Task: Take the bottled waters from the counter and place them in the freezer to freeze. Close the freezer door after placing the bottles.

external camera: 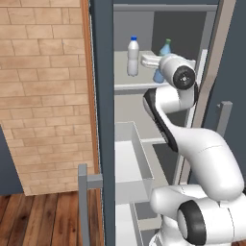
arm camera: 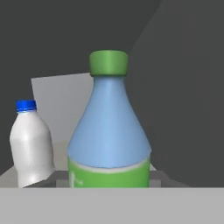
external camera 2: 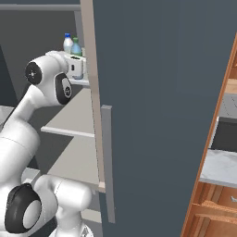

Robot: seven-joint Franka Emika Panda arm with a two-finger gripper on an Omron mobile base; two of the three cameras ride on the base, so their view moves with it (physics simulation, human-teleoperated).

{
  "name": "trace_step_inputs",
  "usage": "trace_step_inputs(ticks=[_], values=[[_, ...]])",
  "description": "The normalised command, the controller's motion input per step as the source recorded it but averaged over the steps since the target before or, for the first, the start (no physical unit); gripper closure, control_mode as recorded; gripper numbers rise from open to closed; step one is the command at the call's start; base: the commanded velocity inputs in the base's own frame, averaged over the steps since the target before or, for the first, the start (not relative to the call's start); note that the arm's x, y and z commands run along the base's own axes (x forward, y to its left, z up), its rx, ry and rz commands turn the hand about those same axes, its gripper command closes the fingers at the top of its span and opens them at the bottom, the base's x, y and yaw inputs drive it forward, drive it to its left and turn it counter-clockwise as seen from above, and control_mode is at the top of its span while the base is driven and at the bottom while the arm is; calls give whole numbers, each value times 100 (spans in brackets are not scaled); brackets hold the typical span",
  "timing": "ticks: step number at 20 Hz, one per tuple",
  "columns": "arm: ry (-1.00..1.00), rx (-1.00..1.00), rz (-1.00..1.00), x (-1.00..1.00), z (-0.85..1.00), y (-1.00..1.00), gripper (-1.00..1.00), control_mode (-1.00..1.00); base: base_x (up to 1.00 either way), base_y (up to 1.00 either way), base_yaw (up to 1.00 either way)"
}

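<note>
Upper centre of the left base view, my end effector (external camera: 153,61) is clamped on the green-capped bottle (arm camera: 109,135) over the freezer shelf (external camera: 126,84), beside the blue-capped bottle (external camera: 133,56) (already standing). Next I'd release, withdraw, then close the freezer door (external camera 2: 162,115).

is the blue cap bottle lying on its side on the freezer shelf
No, the blue-capped bottle stands upright on the freezer shelf, cap on top, in the left base view.

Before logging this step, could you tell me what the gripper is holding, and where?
The gripper is shut on the green-capped bottle, gripping its middle.
</note>
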Motion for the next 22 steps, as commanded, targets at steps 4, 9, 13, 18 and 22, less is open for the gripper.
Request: trace_step_inputs(ticks=[4, 9, 13, 18, 22], values=[[0, -5, 9, 4, -2, 0, 100, -100, 0, 0, 0], [0, -2, 2, 8, 0, -2, 100, -100, 0, 0, 0], [0, -3, 0, 22, 0, -4, 100, -100, 0, 0, 0], [0, -7, 0, 25, -3, 0, 100, -100, 0, 0, 0], [1, -6, 0, 29, -4, 0, 100, -100, 0, 0, 0]])
